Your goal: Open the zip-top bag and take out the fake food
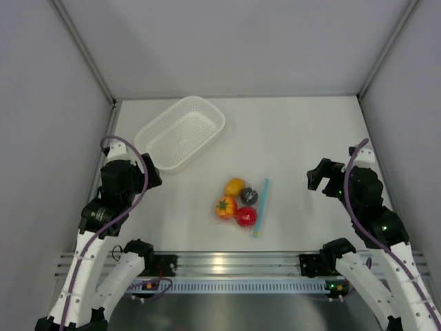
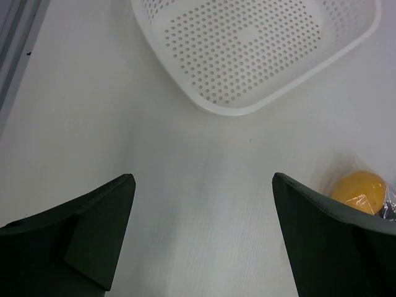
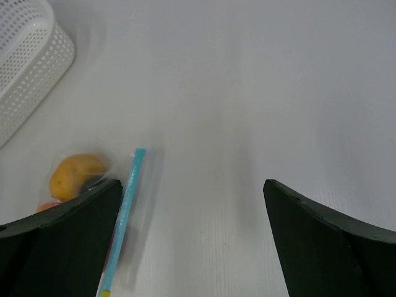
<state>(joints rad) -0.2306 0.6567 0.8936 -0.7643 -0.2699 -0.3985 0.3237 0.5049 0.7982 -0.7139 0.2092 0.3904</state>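
Zip-top bag (image 1: 252,207) flat on table (image 1: 303,131), near centre, blue strip on right edge, fake food (image 1: 238,203) inside. My left gripper (image 2: 201,180), right gripper (image 3: 192,182) spread wide, holding nothing, flanking bag. White basket (image 1: 181,131) far left.

I can't read any text, label, brand, number or sign on anything in these three camera views.

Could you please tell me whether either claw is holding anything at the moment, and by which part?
Nothing is held. The left claw and the right claw both stand open and empty; the zip-top bag lies apart from both, untouched.
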